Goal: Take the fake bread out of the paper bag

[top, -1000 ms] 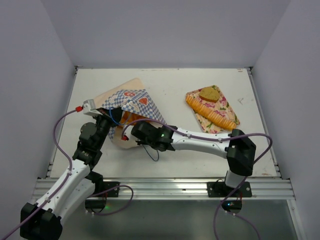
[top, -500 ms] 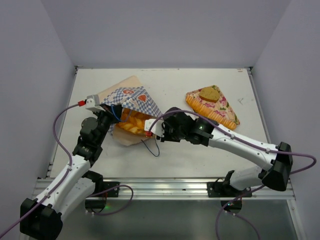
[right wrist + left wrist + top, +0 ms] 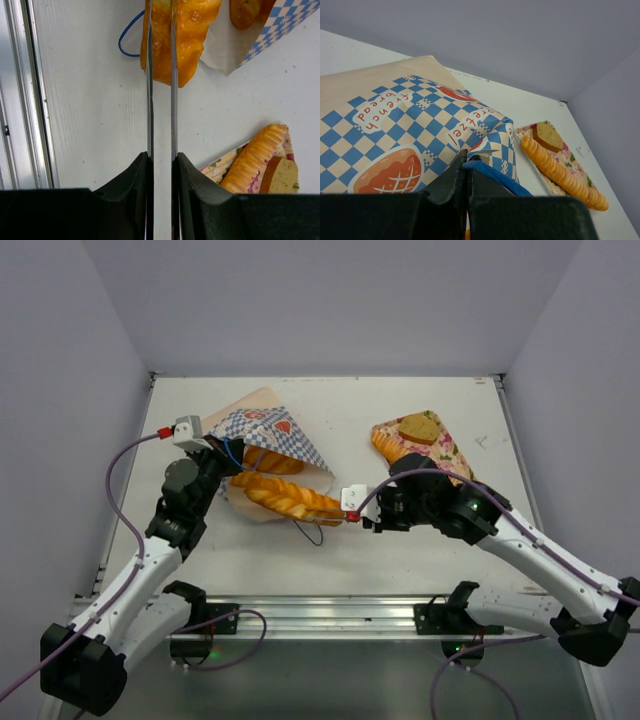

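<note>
Right wrist: right gripper (image 3: 161, 15) pinches long loaf (image 3: 192, 35) by its end; looks rigid, light, glossy-slick, so ridges suit gripping. Left gripper (image 3: 465, 162) clamps paper bag (image 3: 395, 115).

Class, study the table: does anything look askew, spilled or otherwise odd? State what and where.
The paper bag lies tipped on its side, crumpled, its blue cord handle pinched by the left gripper. A long loaf juts partly out of its mouth, gripped at the end by the right gripper. Nothing looks damaged.
</note>
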Robot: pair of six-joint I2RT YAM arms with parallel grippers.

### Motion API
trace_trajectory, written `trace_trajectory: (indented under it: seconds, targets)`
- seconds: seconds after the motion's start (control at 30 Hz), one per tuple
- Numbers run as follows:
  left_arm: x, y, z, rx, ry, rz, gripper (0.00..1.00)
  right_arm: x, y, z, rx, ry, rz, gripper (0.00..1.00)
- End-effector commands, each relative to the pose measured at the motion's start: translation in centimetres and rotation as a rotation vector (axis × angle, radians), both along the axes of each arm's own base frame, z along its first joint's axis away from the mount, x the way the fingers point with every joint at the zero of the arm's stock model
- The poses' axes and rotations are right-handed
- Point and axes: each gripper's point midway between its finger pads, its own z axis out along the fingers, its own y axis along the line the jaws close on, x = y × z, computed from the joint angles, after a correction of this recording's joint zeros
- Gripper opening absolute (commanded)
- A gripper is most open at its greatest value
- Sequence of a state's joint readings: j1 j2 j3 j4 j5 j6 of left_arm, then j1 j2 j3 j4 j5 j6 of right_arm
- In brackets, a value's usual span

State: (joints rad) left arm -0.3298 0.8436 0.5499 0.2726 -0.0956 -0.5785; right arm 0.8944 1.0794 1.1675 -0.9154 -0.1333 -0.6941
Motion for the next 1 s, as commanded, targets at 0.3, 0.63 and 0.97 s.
trace_trajectory:
  seconds: [0.3, 0.63, 0.97]
  targets:
    - [2.5, 0.5, 1.8, 0.075, 0.040, 0.063, 0.00, -2.7, -7.3, 2.8, 0.098, -0.096, -0.057, 0.00]
    - [4.3, 0.1, 1.8, 0.102, 0.077, 0.065, 0.00, -2.0, -11.4, 4.1, 0.173, -0.164, -0.283, 0.00]
    - [3.9, -0.6, 2.0, 0.130, 0.052, 0.013, 0.00, 2.3, -15.0, 4.3, 0.112, -0.235, -0.556, 0.00]
